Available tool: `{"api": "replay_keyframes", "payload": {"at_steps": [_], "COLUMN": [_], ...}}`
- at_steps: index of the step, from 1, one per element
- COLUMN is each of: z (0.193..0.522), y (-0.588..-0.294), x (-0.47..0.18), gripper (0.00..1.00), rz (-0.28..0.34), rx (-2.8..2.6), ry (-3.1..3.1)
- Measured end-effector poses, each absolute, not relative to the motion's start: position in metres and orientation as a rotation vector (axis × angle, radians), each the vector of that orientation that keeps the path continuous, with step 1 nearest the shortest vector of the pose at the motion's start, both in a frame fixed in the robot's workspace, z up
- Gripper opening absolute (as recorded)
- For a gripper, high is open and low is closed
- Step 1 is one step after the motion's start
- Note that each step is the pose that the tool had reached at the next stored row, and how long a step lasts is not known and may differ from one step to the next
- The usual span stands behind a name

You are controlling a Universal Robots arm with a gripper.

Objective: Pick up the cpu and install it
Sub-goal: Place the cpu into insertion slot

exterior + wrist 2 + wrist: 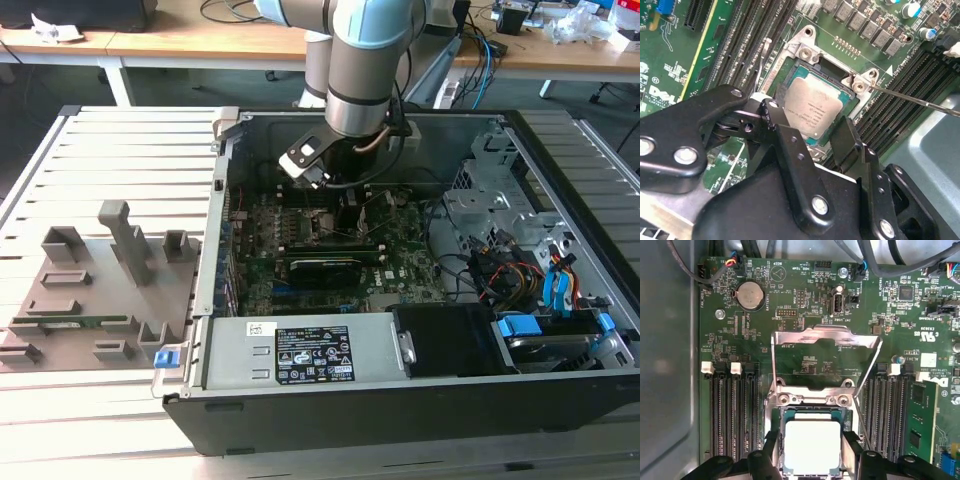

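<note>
The cpu [812, 447], a silvery square with a thin green rim, lies flat within the motherboard socket [810, 392], whose metal load plate [825, 335] stands swung open. My gripper [811, 440] straddles the chip, its black fingers [771, 442] open at two opposite sides of it. In the second wrist view the cpu [815, 107] sits between the gripper [807, 125] fingertips, level with the socket frame [807, 50]. In the exterior view the gripper [345, 200] reaches down into the open computer case [400, 400] over the board.
Memory slots [732, 410] flank the socket, and a green memory stick [921, 420] stands in one. The thin socket lever [920, 100] sticks out to one side. Cables [500, 270] and drive bays fill the case's right. A grey fixture tray [90, 290] lies at the exterior view's left.
</note>
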State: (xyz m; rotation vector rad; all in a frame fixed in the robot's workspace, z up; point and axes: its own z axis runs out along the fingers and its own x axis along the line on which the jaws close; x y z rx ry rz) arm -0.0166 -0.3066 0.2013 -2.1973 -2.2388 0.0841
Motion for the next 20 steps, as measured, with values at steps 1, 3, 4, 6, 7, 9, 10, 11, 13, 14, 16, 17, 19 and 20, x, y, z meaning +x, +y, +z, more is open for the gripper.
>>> {"api": "replay_keyframes", "payload": {"at_steps": [1, 3, 4, 6, 7, 9, 10, 11, 13, 14, 16, 17, 19, 20], "z": [0.207, 0.228, 0.234, 0.248, 0.255, 0.269, 0.277, 0.282, 0.290, 0.294, 0.298, 0.303, 0.305, 0.305], "y": [-0.307, -0.306, -0.306, -0.306, -0.306, -0.306, -0.306, -0.306, -0.306, -0.306, -0.306, -0.306, -0.306, -0.306], "x": [-0.017, -0.017, -0.017, -0.017, -0.017, -0.017, -0.017, -0.017, -0.017, -0.017, -0.017, -0.017, -0.017, -0.017], "gripper": [0.61, 0.53, 0.41, 0.23, 0.11, 0.11, 0.11, 0.11, 0.11, 0.11, 0.11, 0.11, 0.11, 0.11], "rz": [0.084, 0.082, 0.079, 0.075, 0.074, 0.074, 0.074, 0.073, 0.073, 0.073, 0.073, 0.073, 0.073, 0.073], "rx": [-2.197, -2.197, -2.196, -2.196, -2.196, -2.197, -2.197, -2.197, -2.197, -2.197, -2.197, -2.197, -2.197, -2.197], "ry": [-2.239, -2.239, -2.238, -2.238, -2.238, -2.238, -2.238, -2.239, -2.239, -2.239, -2.239, -2.239, -2.239, -2.239]}}
